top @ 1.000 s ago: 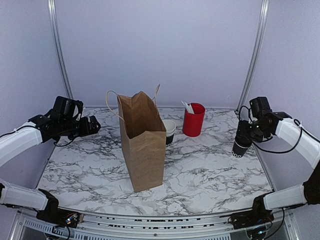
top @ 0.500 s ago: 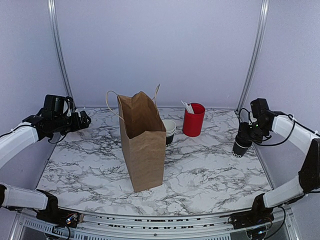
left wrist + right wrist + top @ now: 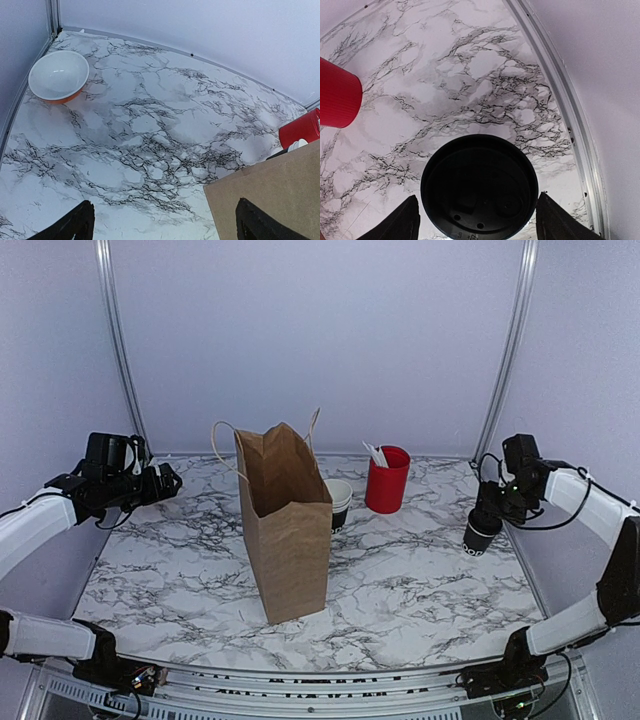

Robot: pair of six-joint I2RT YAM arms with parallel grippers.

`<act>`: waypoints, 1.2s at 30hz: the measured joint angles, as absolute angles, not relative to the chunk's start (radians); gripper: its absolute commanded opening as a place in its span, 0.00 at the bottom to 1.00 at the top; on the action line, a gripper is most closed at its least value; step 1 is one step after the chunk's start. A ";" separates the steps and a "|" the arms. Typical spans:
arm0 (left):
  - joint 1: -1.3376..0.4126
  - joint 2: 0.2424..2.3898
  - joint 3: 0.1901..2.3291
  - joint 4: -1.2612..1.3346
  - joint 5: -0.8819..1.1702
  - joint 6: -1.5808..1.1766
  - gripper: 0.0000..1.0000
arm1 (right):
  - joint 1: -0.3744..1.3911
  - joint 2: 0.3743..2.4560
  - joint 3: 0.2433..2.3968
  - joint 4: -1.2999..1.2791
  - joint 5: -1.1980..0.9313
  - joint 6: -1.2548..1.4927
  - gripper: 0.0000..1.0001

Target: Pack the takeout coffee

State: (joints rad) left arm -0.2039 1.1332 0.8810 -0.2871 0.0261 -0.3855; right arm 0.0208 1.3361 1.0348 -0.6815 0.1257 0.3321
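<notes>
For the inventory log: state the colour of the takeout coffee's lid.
The lid is black; right wrist view shows it best.

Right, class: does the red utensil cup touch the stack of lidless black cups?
Apart. The top external view shows marble table between the red utensil cup and the stack of lidless black cups.

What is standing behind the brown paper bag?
A stack of black cups with white rims shows past the paper bag at its right edge, partly covered. Anything directly behind the bag is hidden.
</notes>
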 measured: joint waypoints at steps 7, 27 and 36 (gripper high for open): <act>-0.204 1.133 0.880 -0.280 0.035 -0.385 0.99 | 0.021 1.327 1.037 -0.682 0.134 0.329 0.80; -0.204 1.133 0.868 -0.274 0.037 -0.386 0.99 | 0.019 1.384 1.035 -0.656 0.138 0.313 0.81; -0.204 1.133 0.868 -0.274 0.037 -0.386 0.99 | 0.019 1.394 1.013 -0.632 0.140 0.313 0.77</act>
